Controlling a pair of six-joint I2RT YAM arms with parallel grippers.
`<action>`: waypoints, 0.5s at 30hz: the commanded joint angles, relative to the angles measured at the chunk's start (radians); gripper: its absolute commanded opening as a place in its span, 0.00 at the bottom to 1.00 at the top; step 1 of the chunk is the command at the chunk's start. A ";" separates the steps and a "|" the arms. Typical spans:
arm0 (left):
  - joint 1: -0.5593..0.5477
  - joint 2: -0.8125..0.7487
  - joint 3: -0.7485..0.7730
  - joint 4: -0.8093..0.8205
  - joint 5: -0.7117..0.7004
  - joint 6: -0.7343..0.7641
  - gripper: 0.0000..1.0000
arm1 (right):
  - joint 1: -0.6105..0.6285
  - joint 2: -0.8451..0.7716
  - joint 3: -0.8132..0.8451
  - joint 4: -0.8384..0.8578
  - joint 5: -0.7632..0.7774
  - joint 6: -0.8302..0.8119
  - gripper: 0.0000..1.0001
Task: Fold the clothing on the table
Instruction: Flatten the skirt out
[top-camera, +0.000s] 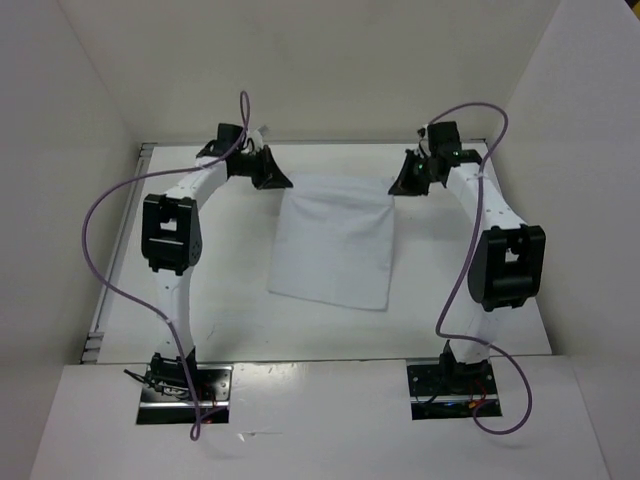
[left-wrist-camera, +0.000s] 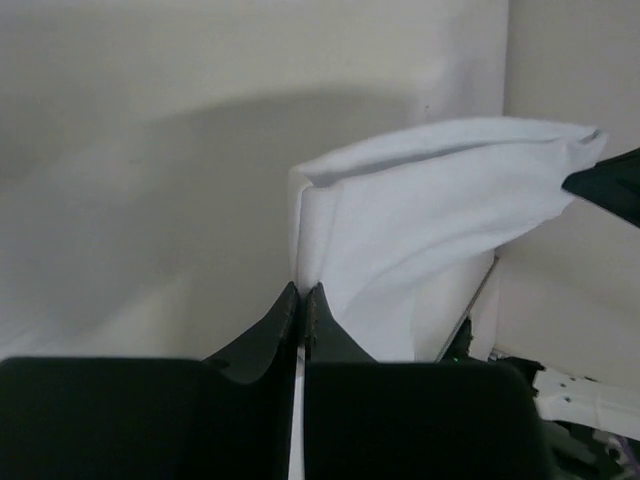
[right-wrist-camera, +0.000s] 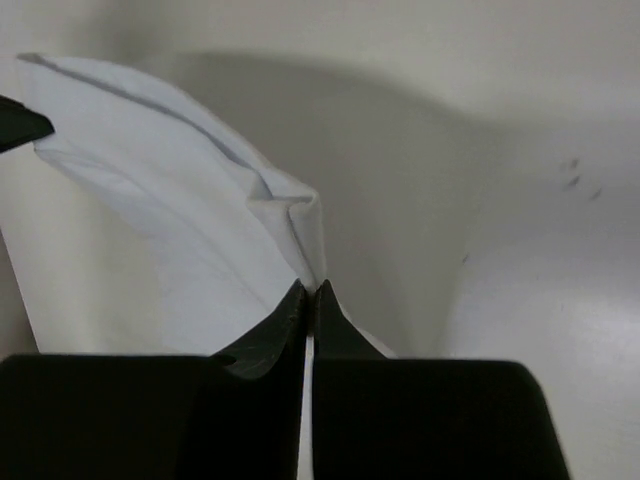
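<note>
Left jaws, right jaws: each pinched tight on a far corner of the clothing (top-camera: 333, 240), which lay centred on the counter (top-camera: 240, 320). I judged both corners should travel level, together, to the near hem.

the clothing (top-camera: 335, 245) is seen as thin, soft white cloth, matt and lightly creased. the table (top-camera: 240, 300) is shown as a smooth, matt white surface, and a rail (top-camera: 108, 290) of dull grey metal is seen along its left edge. the left gripper (left-wrist-camera: 302, 292) and the right gripper (right-wrist-camera: 308, 290) are finished in black plastic, matt with a faint sheen. the arm links (top-camera: 172, 300) are cased in smooth white plastic, with joint housings (top-camera: 170, 232) of black plastic. the cables (top-camera: 86, 222) are sheathed in smooth purple plastic. the base plates (top-camera: 215, 385) are made of dark, reflective metal. the walls (top-camera: 330, 70) are seen as matt white panels.
</note>
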 joint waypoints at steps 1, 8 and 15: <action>0.034 0.056 0.423 -0.064 0.052 0.020 0.00 | -0.029 -0.020 0.226 0.095 0.038 -0.038 0.00; 0.085 0.103 0.749 -0.162 0.085 -0.030 0.00 | -0.029 -0.052 0.442 0.041 0.058 -0.056 0.00; 0.034 -0.172 0.257 -0.042 0.035 0.067 0.00 | 0.020 -0.226 0.003 0.142 0.024 -0.005 0.00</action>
